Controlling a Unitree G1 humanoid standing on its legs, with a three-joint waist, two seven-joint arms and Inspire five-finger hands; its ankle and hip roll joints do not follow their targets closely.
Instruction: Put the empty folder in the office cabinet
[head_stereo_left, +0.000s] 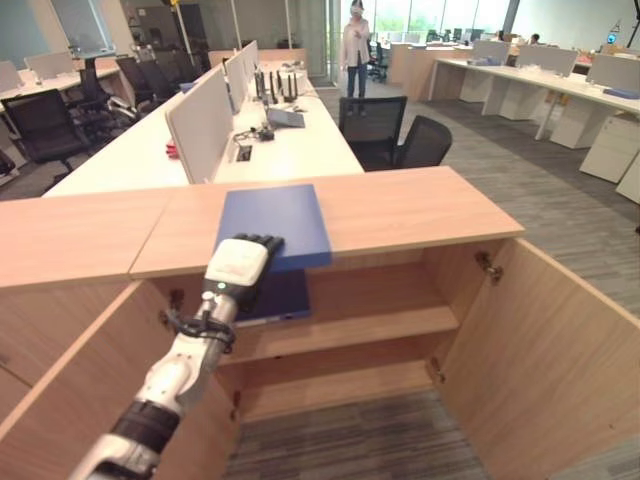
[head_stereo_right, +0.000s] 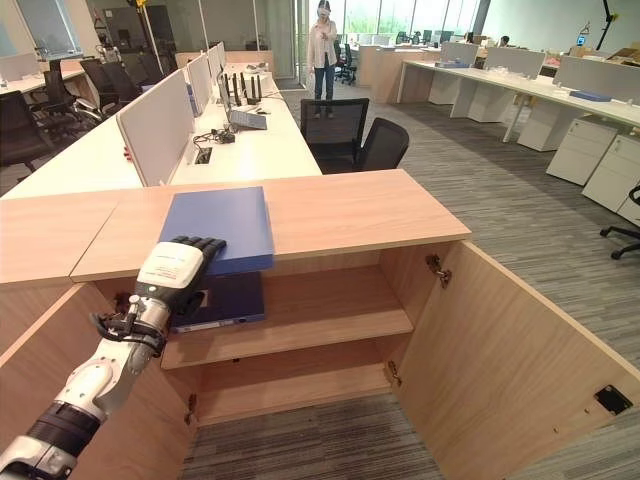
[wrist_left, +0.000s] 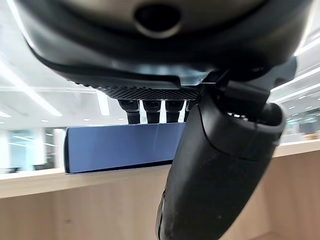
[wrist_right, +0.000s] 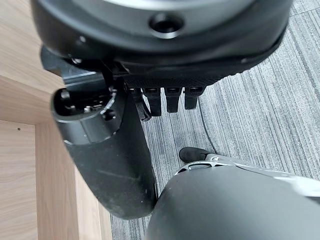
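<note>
Reaching in from the lower left, the left hand (head_stereo_left: 238, 264) sits at the front edge of the office cabinet (head_stereo_left: 400, 210) top, with its fingers (head_stereo_left: 262, 241) laid over the near edge of the blue folder (head_stereo_left: 275, 222). The folder lies flat on the cabinet top, towards its left end, its near edge jutting slightly past the wooden lip. In the left wrist view the fingers (wrist_left: 150, 107) curl down onto the folder's upper face while the thumb (wrist_left: 215, 170) runs underneath, below the folder's edge; whether the thumb actually touches the folder or the wood cannot be told from here.

Directly below the hand, a second dark blue folder (head_stereo_right: 225, 298) lies on the upper shelf (head_stereo_left: 380, 325) inside the cabinet, its left part hidden behind the hand and wrist. To the right, the cabinet door (head_stereo_left: 545, 360) stands swung wide open.

The right hand (wrist_right: 107, 155) shows in its own wrist view, hanging above grey carpet (wrist_right: 260, 110) beside a wooden panel, holding nothing, its fingers (wrist_right: 172, 100) short and bent, mostly cut off behind the palm.
</note>
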